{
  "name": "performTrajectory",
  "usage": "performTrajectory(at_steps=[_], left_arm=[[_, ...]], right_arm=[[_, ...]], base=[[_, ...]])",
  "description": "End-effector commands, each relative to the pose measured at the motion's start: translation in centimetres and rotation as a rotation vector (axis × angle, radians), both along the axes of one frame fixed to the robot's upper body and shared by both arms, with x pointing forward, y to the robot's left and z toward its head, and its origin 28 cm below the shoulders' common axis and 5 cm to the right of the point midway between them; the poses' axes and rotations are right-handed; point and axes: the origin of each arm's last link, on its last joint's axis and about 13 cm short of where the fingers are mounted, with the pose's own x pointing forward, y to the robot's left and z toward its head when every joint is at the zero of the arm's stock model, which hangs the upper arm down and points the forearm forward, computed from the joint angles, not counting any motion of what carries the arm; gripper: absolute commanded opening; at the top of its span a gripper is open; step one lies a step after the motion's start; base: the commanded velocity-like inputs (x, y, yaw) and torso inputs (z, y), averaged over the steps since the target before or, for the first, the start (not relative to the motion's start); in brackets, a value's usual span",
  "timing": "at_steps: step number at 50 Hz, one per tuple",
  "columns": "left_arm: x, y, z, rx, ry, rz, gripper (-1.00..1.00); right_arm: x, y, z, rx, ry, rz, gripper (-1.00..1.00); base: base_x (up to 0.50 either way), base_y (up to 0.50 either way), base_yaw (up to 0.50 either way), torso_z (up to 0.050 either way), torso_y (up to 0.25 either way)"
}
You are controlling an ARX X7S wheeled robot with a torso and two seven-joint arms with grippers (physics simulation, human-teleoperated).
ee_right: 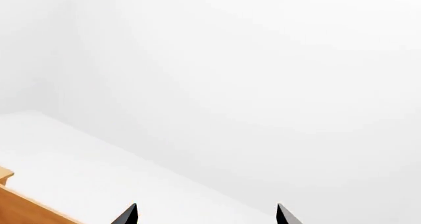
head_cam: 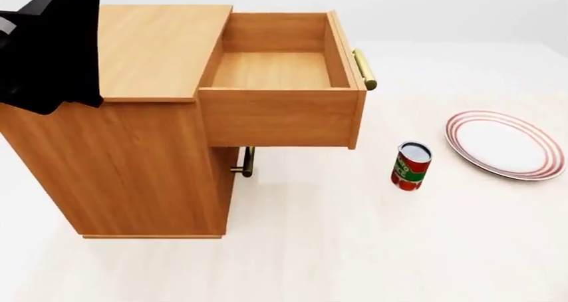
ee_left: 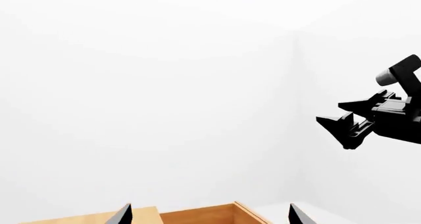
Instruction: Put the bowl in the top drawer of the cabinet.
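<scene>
While the top drawer [head_cam: 279,109] stood pulled fully out of the cabinet [head_cam: 133,149], its wooden floor lay bare and its brass bar handle [head_cam: 364,69] pointed toward 3 o'clock in the head view. The bowl appeared in none of my three views, so I could not say where it was. On the white floor [head_cam: 355,235], a red-labelled can [head_cam: 411,165] stood upright at about 4 o'clock from the drawer front, with a white plate [head_cam: 506,144] ringed in red lying flat just beyond it, apart from the can. A smaller brass handle [head_cam: 246,162] showed beneath the drawer. My left claw [ee_left: 209,215] was released, its two dark fingertips spread wide and holding nothing above the cabinet's wood. My right claw [ee_right: 205,215] was likewise released, its tips well apart and empty, facing a white wall. From the left wrist, the right arm's claw hung in mid-air at 3 o'clock.
</scene>
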Motion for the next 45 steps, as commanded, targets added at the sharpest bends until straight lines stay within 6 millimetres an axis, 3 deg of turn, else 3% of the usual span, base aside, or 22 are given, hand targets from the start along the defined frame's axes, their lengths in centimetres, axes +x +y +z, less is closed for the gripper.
performTrajectory(at_steps=[1, 11, 25, 39, 45], left_arm=[[0.0, 0.0, 0.0, -0.001, -0.003, -0.004, 1.0], [-0.1, -0.1, 0.0, -0.004, -0.004, -0.007, 1.0], [-0.3, -0.1, 0.0, -0.005, -0.007, -0.016, 1.0], [-0.1, -0.1, -0.3, -0.017, 0.002, -0.024, 1.0], [-0.2, -0.1, -0.3, -0.014, 0.005, -0.028, 1.0]], right_arm=[[-0.2, -0.3, -0.1, 0.008, 0.006, -0.009, 1.0], [-1.5, -1.4, -0.1, 0.014, 0.069, -0.083, 1.0], [-5.8, -3.7, -0.7, -0.031, 0.294, -0.231, 1.0], [-10.5, -6.2, -3.2, -0.122, 0.524, -0.288, 1.0], [-11.5, -7.5, -4.6, -0.178, 0.599, -0.345, 1.0]], base=[[0.0, 0.0, 0.0, 0.0, 0.0], [0.0, 0.0, 0.0, 0.0, 0.0], [0.0, 0.0, 0.0, 0.0, 0.0], [0.0, 0.0, 0.0, 0.0, 0.0], [0.0, 0.0, 0.0, 0.0, 0.0]])
